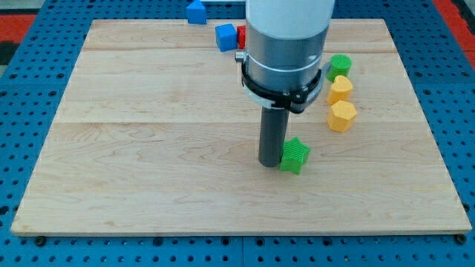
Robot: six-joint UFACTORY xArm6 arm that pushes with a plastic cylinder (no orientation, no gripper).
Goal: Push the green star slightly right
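The green star (295, 155) lies on the wooden board (148, 148), a little right of the board's middle and toward the view's bottom. My tip (270, 163) stands directly against the star's left side, touching it or nearly so. The dark rod rises from there into the large grey and white arm body, which hides part of the board's top middle.
A green round block (340, 66) sits at the upper right, with a yellow block (341, 89) and a yellow hexagon (342, 116) below it. A blue block (225, 37) and a partly hidden red block (241, 35) lie at the top middle. Another blue block (196, 12) sits off the board's top edge.
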